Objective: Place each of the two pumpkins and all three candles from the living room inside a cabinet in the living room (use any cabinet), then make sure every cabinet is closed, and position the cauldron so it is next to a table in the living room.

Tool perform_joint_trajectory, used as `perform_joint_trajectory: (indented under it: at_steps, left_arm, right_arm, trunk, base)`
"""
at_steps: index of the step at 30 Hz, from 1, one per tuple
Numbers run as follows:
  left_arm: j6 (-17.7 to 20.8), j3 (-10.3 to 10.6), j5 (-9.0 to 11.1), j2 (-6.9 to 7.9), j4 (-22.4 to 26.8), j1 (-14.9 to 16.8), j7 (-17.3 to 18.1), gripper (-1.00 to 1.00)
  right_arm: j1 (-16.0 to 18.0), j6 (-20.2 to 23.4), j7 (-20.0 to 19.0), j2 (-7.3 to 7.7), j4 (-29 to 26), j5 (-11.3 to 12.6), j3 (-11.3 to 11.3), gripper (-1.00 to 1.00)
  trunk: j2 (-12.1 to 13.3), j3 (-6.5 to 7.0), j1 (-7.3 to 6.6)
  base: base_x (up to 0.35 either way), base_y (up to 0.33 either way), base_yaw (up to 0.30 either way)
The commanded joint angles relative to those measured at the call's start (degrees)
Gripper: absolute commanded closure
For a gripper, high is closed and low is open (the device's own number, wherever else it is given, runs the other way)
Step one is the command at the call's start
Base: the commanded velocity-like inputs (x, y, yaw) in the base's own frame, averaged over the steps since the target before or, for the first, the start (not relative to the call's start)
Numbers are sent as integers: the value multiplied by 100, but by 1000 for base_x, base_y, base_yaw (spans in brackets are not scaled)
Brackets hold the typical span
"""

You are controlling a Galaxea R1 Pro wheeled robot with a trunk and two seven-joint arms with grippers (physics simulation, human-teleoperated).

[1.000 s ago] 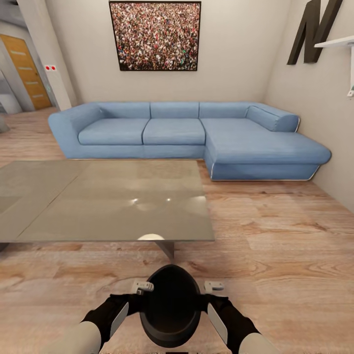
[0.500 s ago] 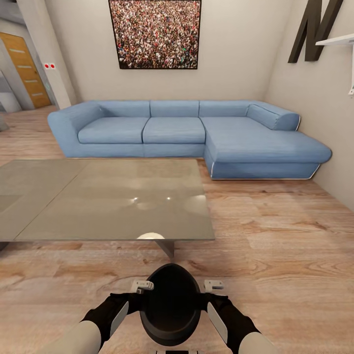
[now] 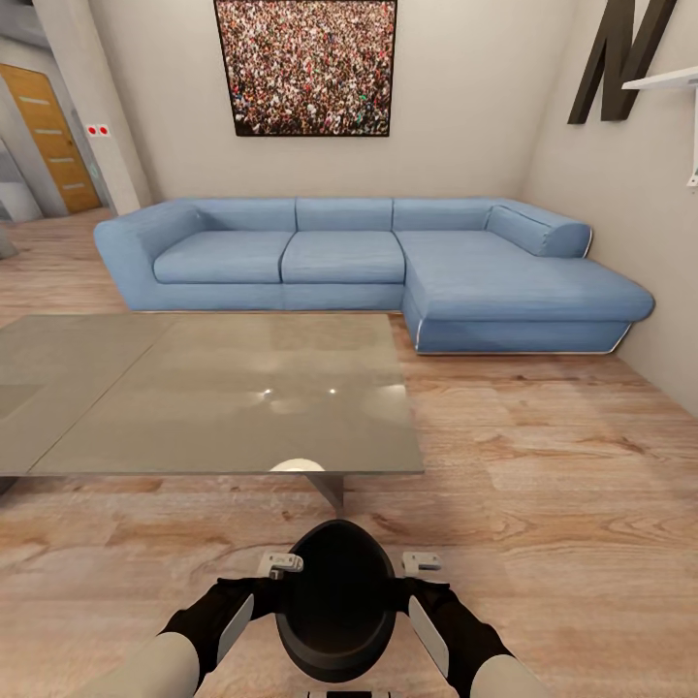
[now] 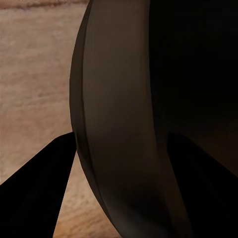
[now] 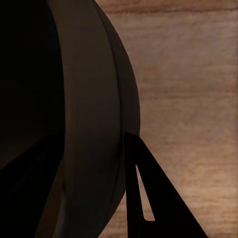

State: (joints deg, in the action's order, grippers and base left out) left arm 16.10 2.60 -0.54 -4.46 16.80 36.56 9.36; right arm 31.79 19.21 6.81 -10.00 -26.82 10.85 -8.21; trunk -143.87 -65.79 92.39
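Black fingers (image 4: 34, 193) of left gripper (image 3: 281, 582) and right gripper (image 3: 397, 582) clamped on cauldron (image 3: 336, 601) rim, one each side. Just beyond, glass desk (image 3: 213, 397): cauldron step nearly done, not yet released. Pumpkins, candles, cabinet unverifiable.

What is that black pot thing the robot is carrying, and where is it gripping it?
The cauldron, held between both arms: left end effector and right end effector sit at opposite sides of its rim.
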Motion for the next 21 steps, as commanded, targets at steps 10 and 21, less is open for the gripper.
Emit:
perform_joint_trajectory:
  at_steps: [10, 21]
  left_arm:
    - [25, 12, -69, -3, -98, -8, 29, 100]
    - [22, 12, -69, -3, -98, -8, 24, 100]
  right_arm:
    - [-6, -251, -58, 0, -25, 139, -69, 100]
    - [-4, -251, -60, 0, -25, 138, -72, 100]
  trunk:
    - [0, -7, 49]
    - [0, -7, 49]
  base:
    - [11, 0, 0]
    - [47, 0, 0]
